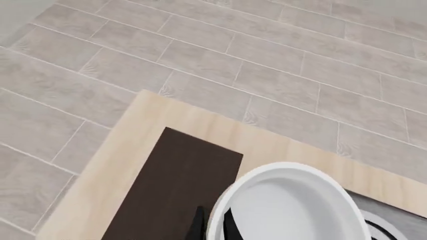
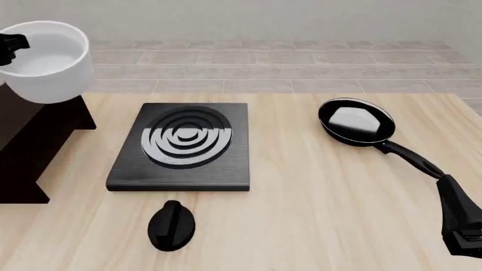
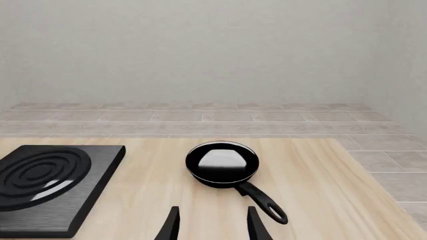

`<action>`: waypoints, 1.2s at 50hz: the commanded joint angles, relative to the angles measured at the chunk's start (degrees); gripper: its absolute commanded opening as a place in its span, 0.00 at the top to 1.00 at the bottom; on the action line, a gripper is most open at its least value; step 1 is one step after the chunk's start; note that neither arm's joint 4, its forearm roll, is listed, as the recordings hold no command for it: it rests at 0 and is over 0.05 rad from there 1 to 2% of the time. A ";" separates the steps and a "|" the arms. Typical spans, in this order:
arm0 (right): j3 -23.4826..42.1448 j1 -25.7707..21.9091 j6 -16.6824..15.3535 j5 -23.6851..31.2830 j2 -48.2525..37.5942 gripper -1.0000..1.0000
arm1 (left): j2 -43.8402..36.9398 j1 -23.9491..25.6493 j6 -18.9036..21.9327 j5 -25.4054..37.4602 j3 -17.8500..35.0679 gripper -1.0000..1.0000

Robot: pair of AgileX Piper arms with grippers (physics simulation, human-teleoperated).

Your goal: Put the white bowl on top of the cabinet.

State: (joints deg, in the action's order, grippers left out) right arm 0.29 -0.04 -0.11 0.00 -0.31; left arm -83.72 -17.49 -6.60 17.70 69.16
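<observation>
White bowl (image 2: pixel 47 61) in left tool's (image 1: pixel 212 226) pinch above pale wooden table (image 2: pixel 316 197), grey tiled floor (image 1: pixel 200 55) beyond.

left pincer (image 1: pixel 212 226) raised high at the far left, clamped on something; right pincer (image 3: pixel 212 222) low at the right, fingers spread.

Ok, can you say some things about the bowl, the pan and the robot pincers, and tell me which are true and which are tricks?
1. The white bowl is held up in the air by the left pincer. True.
2. The bowl sits on the stove plate. False: it hangs over the cabinet, at the table's left.
3. The right pincer is open and holds nothing. True.
4. The frying pan is on the stove plate. False: it lies on the table, to the plate's right.
5. A black knob lies in front of the stove plate. True.
</observation>
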 commanded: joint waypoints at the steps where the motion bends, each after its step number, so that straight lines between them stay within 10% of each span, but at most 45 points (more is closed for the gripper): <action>1: 0.00 -0.01 -0.01 0.00 0.00 0.00 | 0.90 -1.34 0.06 -0.75 0.12 1.00; 60: 0.00 0.00 0.00 0.00 0.00 0.00 | -5.50 -15.37 -0.18 -8.69 0.57 1.00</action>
State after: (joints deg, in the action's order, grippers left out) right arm 0.29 -0.03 -0.11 0.00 -0.31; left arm -89.22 -31.45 -7.35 10.24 69.28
